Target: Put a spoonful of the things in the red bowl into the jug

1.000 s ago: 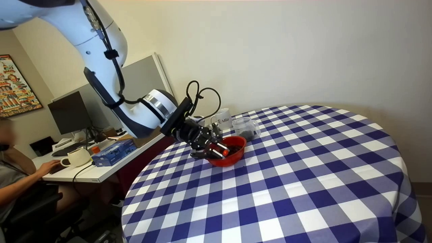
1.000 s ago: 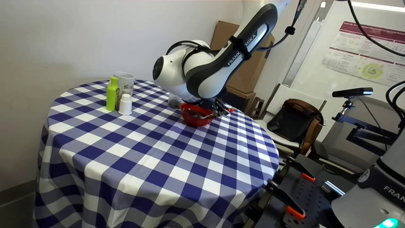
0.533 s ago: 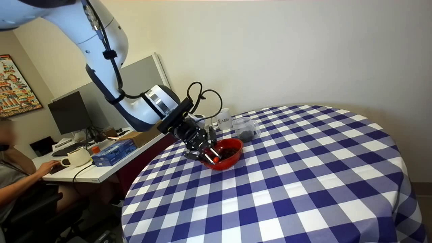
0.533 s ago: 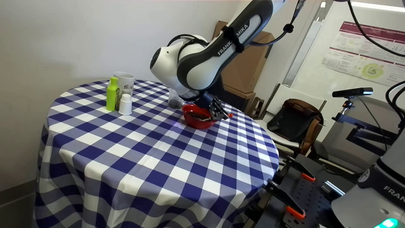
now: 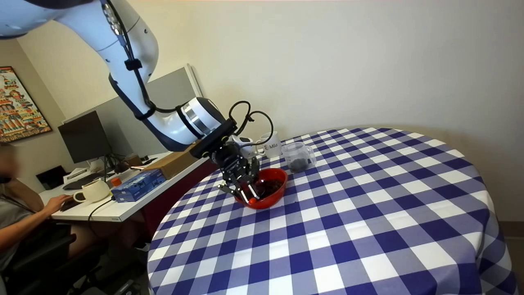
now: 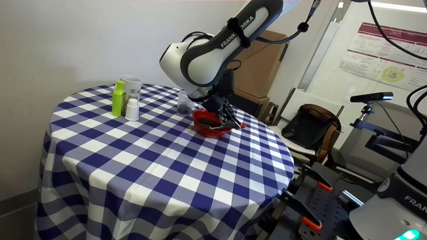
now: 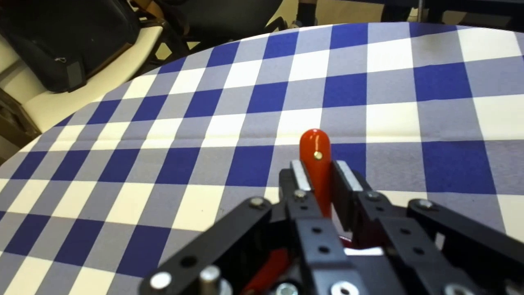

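Note:
My gripper (image 7: 320,176) is shut on the red handle of a spoon (image 7: 315,149) in the wrist view. The handle's red end (image 5: 252,201) sticks out past the fingertips in both exterior views. The gripper is low at the side of the red bowl (image 6: 210,132), over its rim. The spoon's metal part (image 6: 216,127) reaches into the bowl, and its tip is hard to make out among the dark bits (image 6: 203,120). The clear jug (image 5: 298,155) stands upright behind the bowl, with dark stuff at its bottom. It also shows in an exterior view (image 6: 185,102).
A white mug (image 5: 272,144) stands behind the jug. A green bottle (image 6: 117,100) and a white bottle (image 6: 132,110) stand apart from the bowl on the checkered table (image 6: 186,180). A person sits at a desk (image 5: 110,211) beside the table.
The gripper and spoon have moved left and lower in an exterior view. The red bowl has slid the same way with them. The jug has not moved.

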